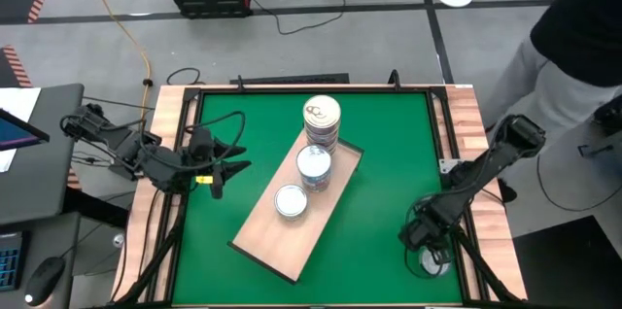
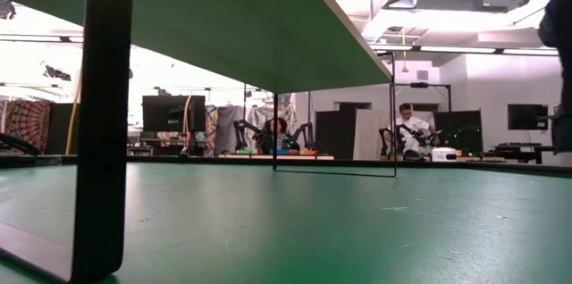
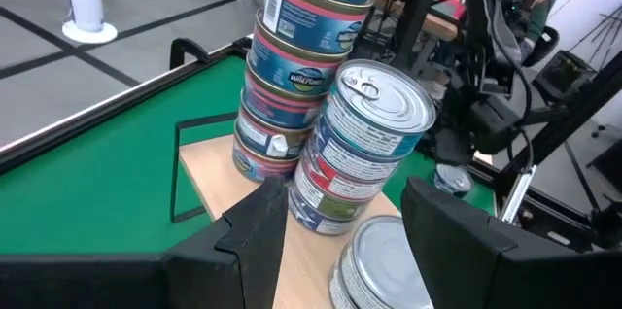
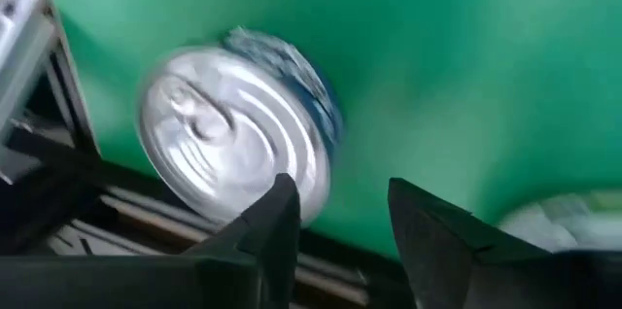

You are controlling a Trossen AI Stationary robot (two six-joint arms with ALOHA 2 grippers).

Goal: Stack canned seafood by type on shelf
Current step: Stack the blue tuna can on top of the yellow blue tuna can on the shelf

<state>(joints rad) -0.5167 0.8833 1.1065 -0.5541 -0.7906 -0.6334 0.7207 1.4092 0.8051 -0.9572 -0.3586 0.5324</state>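
Three stacks [image 1: 313, 154] already on shelf [image 1: 267, 246]. Loose silver tin [image 4: 233, 134] and a second, pale thing left on table off shelf's right. Right gripper [image 4: 335, 217] just above tin, fingers apart, empty. Left gripper [image 3: 345, 217] left of shelf, open, empty.

High view: overhead, straight down, whole green table [image 1: 379, 222] plus floor beyond.
Low view: table-top height, level across green surface into room, sitting close under light tan wooden shelf board [image 2: 268, 25].
Left wrist view: near, past own 2 dark fingers [image 3: 258, 226], facing 3 stacks of round metal seafood tins [image 3: 374, 144]; same stacks seen from overhead.
Right wrist view: very close, angled down at silver tin [image 4: 228, 149] by table's edge; overhead shows it at right-front corner.
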